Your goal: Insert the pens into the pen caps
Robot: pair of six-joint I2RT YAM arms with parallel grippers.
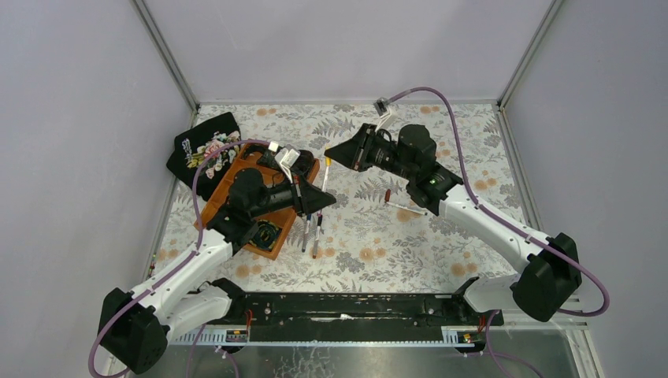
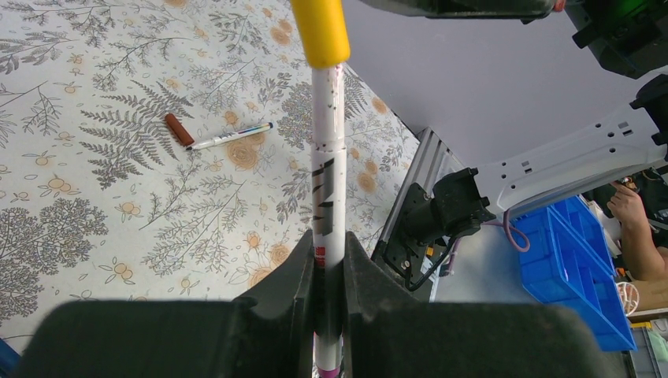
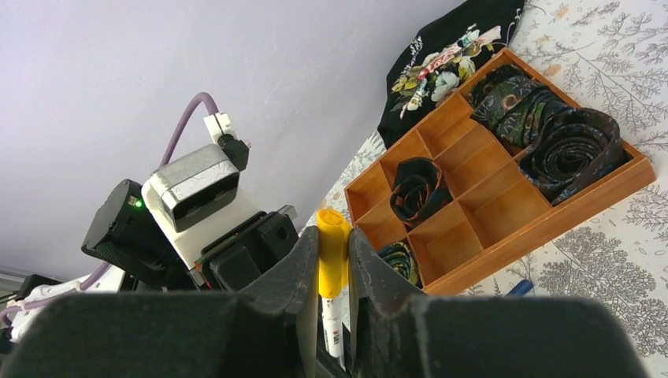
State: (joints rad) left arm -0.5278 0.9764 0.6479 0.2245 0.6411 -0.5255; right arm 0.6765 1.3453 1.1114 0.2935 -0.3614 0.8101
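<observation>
Nearby: loose pen (image 2: 232, 136), tray (image 3: 551, 224) w/ rolled ties (image 3: 416, 189), black cloth (image 3: 449, 59).

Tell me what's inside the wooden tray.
The tray holds rolled dark ties: several in the long end compartment, one in a middle cell, one in a corner cell partly covered by the right pincer. The other cells in view look empty.

Your top camera looked down from above and behind the arm bases, far enough back to take in the whole table (image 1: 378, 236). Your left wrist camera faced rightward, high over the table; your right wrist camera faced left toward the wooden tray (image 3: 551, 228). Both wrist views caught the pen (image 2: 328, 197) and its yellow cap (image 2: 321, 31) close up.
</observation>
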